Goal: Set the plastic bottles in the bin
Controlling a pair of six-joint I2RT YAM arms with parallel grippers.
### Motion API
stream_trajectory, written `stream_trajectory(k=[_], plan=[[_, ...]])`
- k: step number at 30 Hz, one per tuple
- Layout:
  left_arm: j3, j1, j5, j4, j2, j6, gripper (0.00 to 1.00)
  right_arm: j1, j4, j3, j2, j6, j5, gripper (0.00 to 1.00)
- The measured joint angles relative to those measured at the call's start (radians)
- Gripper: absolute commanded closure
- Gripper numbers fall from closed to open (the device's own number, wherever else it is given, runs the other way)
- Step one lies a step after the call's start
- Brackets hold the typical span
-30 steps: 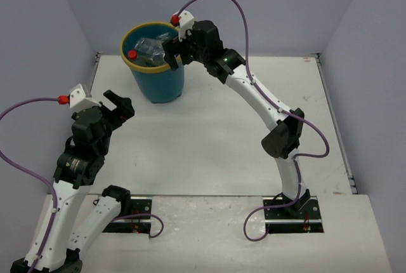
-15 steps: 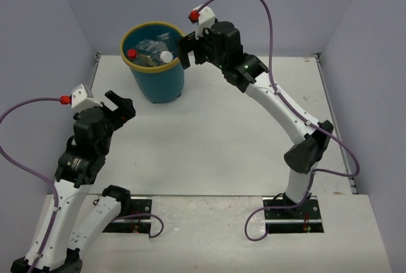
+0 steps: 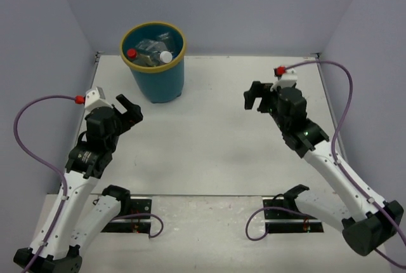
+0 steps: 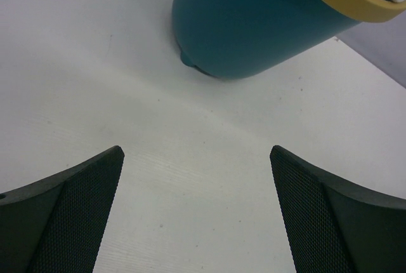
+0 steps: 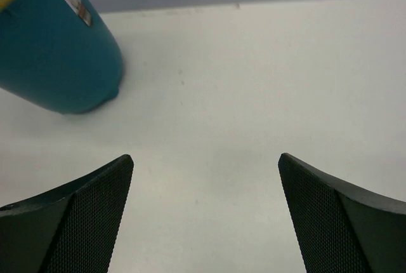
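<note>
Ahead of left gripper (image 4: 195, 155), yellow-rimmed teal-blue plastic bin (image 4: 254, 25) cut off at top; clear plastic bottles (image 3: 151, 51) inside mostly hidden.

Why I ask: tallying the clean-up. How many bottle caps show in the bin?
2. A red cap at the left inside the bin, and a white cap toward its near right rim. Clear bottles lie heaped between them, so more caps may be hidden.
</note>
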Motion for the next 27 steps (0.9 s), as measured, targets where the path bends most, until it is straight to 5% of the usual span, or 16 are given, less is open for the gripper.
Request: stream_trajectory(k=[10, 27], plan=[[-0.100, 0.000, 0.025, 0.039, 0.041, -0.001, 0.00, -0.001, -0.019, -0.442, -0.353, 0.217, 0.107, 0.01], [-0.116, 0.000, 0.033, 0.074, 0.055, -0.008, 0.00, -0.001, -0.074, -0.476, -0.436, 0.336, 0.199, 0.01]])
